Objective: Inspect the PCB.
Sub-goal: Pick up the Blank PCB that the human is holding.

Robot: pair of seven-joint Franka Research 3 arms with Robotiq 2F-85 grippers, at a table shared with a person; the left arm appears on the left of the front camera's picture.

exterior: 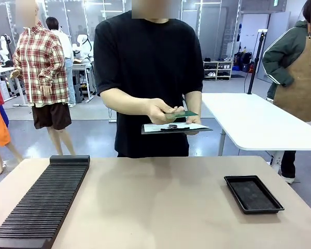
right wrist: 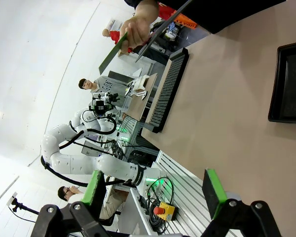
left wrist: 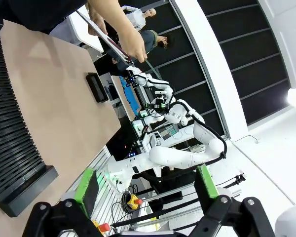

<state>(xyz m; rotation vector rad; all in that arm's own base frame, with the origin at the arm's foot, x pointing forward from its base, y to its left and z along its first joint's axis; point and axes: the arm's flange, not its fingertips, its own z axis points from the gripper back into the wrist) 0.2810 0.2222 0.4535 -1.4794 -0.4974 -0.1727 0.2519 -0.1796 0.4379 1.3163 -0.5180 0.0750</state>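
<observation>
The PCB (exterior: 182, 113) is being held over the clipboard (exterior: 194, 128) by the person (exterior: 147, 67), left hand (left wrist: 146, 174) and right hand (right wrist: 153, 185) are being held released and empty, and that thin, light, stiff, fragile board is probably best being pinched by its edges.

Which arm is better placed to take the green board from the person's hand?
Probably right: the PCB is held slightly right of centre, and the black tray lies on that side. The left gripper and right gripper are both open and empty.
</observation>
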